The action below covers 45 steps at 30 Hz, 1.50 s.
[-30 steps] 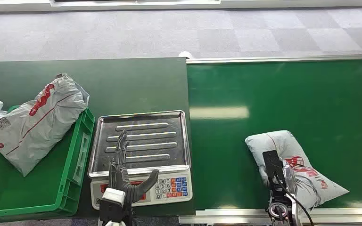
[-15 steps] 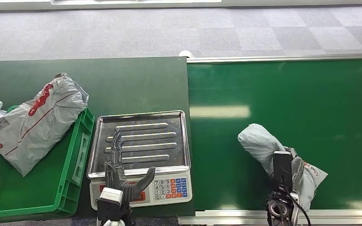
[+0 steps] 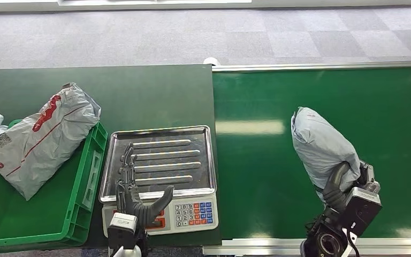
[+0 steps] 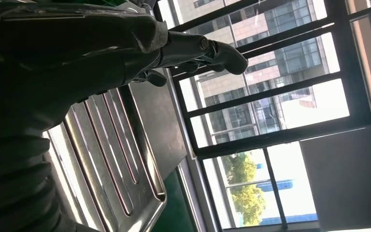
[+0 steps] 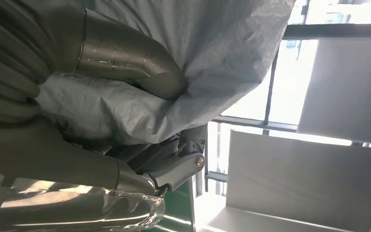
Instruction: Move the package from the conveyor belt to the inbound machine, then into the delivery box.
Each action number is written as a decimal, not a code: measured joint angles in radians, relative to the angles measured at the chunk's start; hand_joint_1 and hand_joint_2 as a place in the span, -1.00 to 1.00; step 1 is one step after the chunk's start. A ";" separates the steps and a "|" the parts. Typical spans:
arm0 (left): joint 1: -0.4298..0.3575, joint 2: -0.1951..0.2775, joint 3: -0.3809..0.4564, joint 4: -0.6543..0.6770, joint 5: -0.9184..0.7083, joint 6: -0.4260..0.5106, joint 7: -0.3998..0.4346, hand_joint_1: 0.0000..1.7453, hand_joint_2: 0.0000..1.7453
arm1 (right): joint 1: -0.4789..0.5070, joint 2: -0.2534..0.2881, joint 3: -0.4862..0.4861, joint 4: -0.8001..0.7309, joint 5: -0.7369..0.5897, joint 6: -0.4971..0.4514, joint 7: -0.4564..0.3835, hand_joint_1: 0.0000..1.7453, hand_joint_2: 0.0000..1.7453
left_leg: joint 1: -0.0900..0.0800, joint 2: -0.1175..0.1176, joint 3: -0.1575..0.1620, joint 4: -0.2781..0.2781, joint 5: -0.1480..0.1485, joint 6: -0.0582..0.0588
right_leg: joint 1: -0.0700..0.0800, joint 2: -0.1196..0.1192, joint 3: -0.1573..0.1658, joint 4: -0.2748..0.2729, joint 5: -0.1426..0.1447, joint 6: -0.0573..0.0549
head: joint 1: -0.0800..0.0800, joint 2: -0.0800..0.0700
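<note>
One grey package (image 3: 321, 147) is up off the conveyor belt (image 3: 257, 176), held in the robot's right hand (image 3: 338, 188). The hand wraps around the package's near end, with the thick thumb on one side and the darker fingers on the other. In the right wrist view the thumb (image 5: 125, 53) presses into the crinkly grey bag (image 5: 212, 58), so this hand has a firm hold on it.

The package is long and puffy. Its long way runs from about 5 o'clock, where the hand grips it, up to about 11 o'clock, where its free end points away from the robot and a bit to the left. It sits over the right part of the green belt, at about 3 o'clock from the scale (image 3: 159, 176).

The left hand (image 3: 139, 198) hangs over the near edge of the scale's shiny metal tray (image 3: 192, 144). Its fingers are stretched out and spread, pointing toward 12 o'clock, and nothing is in it. The left wrist view shows the same fingers (image 4: 212, 50) above the ribbed tray (image 4: 125, 159).

At 9 o'clock from the scale stands a green box (image 3: 80, 214). Another grey bag with red marks (image 3: 43, 139) lies across its far rim.
</note>
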 joint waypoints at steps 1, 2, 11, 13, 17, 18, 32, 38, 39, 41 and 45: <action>-0.001 0.000 0.002 0.000 0.000 0.000 0.000 -1.00 1.00 | -0.001 0.001 0.008 -0.005 -0.001 0.005 -0.003 1.00 1.00 | 0.000 0.000 0.000 0.000 0.000 0.000 | 0.000 0.000 0.000 0.000 0.000 0.000 | 0.000 0.000; -0.003 -0.001 0.004 0.000 0.000 0.000 0.000 -1.00 1.00 | -0.001 0.002 0.016 -0.010 0.001 0.009 -0.007 1.00 1.00 | 0.000 0.000 0.000 0.000 0.000 0.000 | 0.000 0.000 0.000 0.000 0.000 0.000 | 0.000 0.000; -0.020 0.004 0.023 -0.019 -0.001 0.042 0.000 -1.00 1.00 | -0.018 -0.005 0.080 -0.104 0.052 0.061 -0.002 1.00 1.00 | 0.000 0.000 -0.001 0.000 0.000 0.000 | 0.000 0.000 0.000 0.000 0.000 0.000 | 0.000 0.000; -0.026 0.010 0.033 -0.031 0.002 0.053 0.000 -1.00 1.00 | -0.029 -0.008 0.095 -0.154 0.085 0.083 0.030 1.00 1.00 | 0.000 0.000 -0.001 0.000 0.000 0.000 | 0.000 0.000 0.000 0.000 0.000 0.000 | 0.000 0.000; -0.032 0.020 0.055 -0.064 0.002 0.072 0.000 -1.00 1.00 | -0.060 -0.014 0.123 -0.216 0.131 0.120 0.085 1.00 1.00 | 0.000 0.000 0.000 0.000 0.000 0.000 | 0.000 0.000 0.000 0.000 0.000 0.000 | 0.000 0.000; -0.033 0.022 0.059 -0.072 0.001 0.076 0.000 -1.00 1.00 | -0.068 -0.015 0.129 -0.223 0.134 0.127 0.091 1.00 1.00 | 0.000 0.000 0.000 0.000 0.000 0.000 | 0.000 0.000 0.000 0.000 0.000 0.000 | 0.000 0.000; -0.059 0.035 0.125 -0.143 -0.004 0.135 0.000 -1.00 1.00 | -0.252 0.004 0.288 -0.002 0.301 0.295 0.246 0.98 1.00 | 0.000 -0.001 -0.001 0.000 0.001 0.000 | 0.000 -0.001 0.000 0.001 0.000 0.000 | 0.000 0.000; -0.064 0.034 0.153 -0.150 -0.005 0.164 0.000 -1.00 1.00 | -0.313 0.046 0.378 0.189 0.322 0.315 0.222 0.97 1.00 | 0.000 -0.001 -0.002 0.000 0.001 0.000 | 0.000 -0.001 -0.001 0.001 0.000 0.000 | 0.000 0.000; -0.064 0.034 0.159 -0.152 -0.005 0.167 0.000 -1.00 1.00 | -0.320 0.053 0.392 0.218 0.327 0.316 0.215 0.96 1.00 | 0.000 -0.001 -0.002 0.000 0.001 0.000 | 0.000 -0.002 -0.001 0.001 0.000 0.000 | 0.000 0.000; -0.063 0.034 0.171 -0.157 -0.006 0.173 0.000 -1.00 1.00 | -0.336 0.069 0.425 0.277 0.344 0.316 0.198 0.98 1.00 | 0.000 -0.001 -0.003 0.000 0.001 0.000 | 0.000 -0.002 -0.001 0.001 0.000 0.000 | 0.000 0.000; -0.061 0.029 0.194 -0.166 -0.006 0.177 0.000 -1.00 1.00 | -0.357 0.097 0.498 0.366 0.370 0.314 0.163 0.98 1.00 | 0.000 -0.001 -0.003 0.000 0.001 0.000 | 0.000 -0.002 -0.002 0.001 0.000 0.000 | 0.000 0.000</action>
